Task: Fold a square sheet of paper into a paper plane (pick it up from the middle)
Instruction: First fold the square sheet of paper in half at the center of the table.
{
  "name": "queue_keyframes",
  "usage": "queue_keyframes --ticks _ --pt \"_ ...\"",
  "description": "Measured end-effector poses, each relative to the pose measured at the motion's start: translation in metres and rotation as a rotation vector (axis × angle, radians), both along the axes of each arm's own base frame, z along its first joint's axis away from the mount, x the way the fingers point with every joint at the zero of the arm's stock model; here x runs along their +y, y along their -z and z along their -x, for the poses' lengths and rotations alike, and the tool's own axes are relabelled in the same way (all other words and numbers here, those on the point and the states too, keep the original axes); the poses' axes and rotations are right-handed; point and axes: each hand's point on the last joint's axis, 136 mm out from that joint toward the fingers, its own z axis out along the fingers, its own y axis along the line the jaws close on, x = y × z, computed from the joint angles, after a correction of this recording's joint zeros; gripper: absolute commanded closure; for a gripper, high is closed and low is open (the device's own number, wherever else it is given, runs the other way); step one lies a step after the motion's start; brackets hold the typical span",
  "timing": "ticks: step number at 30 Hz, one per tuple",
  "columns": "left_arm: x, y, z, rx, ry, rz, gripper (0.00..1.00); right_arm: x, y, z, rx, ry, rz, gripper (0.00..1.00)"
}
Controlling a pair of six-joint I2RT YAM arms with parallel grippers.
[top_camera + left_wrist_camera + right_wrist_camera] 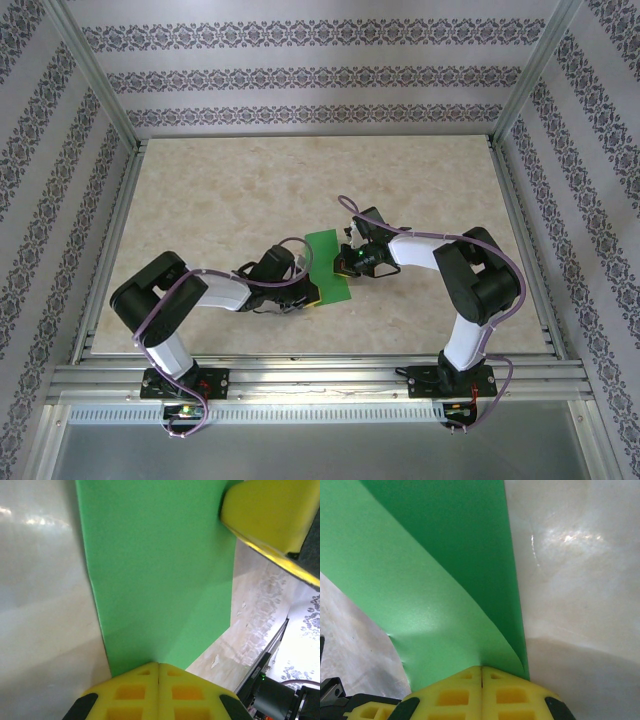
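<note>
The left gripper is shut tight on the near left edge of the green paper sheet — the right gripper is likewise clamped on the right side, where the paper is curled over. The sheet is held between both, around the middle of the pale marbled counter — patterned walls are seen around it.
</note>
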Motion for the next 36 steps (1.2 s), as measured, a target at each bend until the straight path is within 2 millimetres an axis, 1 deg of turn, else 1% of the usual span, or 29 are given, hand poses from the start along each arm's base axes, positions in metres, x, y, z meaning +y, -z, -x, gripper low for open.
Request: queue_keyframes --ticks 12,14,16,18,19,22,24,26,29,32,36 --pt "0.012 0.000 0.023 -0.001 0.082 -0.093 0.99 0.000 0.000 0.000 0.001 0.000 0.001 1.00" --pt "0.015 -0.003 0.026 -0.001 0.085 -0.105 0.99 0.000 0.000 0.000 0.001 0.000 0.001 1.00" --pt "0.016 -0.015 0.024 -0.033 0.078 -0.102 0.98 0.000 0.000 0.000 0.001 0.000 0.001 1.00" --pt "0.014 -0.032 0.016 -0.079 0.070 -0.082 0.98 0.000 0.000 0.000 0.001 0.000 0.001 1.00" --pt "0.012 -0.044 0.008 -0.110 0.063 -0.064 0.98 0.000 0.000 0.000 0.001 0.000 0.001 1.00" --pt "0.010 -0.069 -0.023 -0.168 0.018 -0.025 0.98 0.000 0.000 0.000 0.000 0.000 0.000 1.00" --pt "0.015 -0.076 -0.046 -0.184 -0.023 -0.009 0.98 0.000 0.000 0.000 0.001 0.000 0.001 1.00" --pt "0.021 -0.074 -0.069 -0.185 -0.062 -0.001 0.98 0.000 0.000 0.000 0.001 0.000 0.001 1.00" --pt "0.028 -0.059 -0.090 -0.154 -0.095 -0.016 0.98 0.000 0.000 0.000 0.001 0.000 0.001 1.00" --pt "0.023 -0.047 -0.100 -0.132 -0.080 -0.021 0.99 0.000 0.000 0.000 0.001 0.000 0.001 1.00" --pt "0.016 -0.040 -0.106 -0.122 -0.058 -0.017 0.98 0.000 0.000 0.000 0.002 0.000 0.001 1.00"
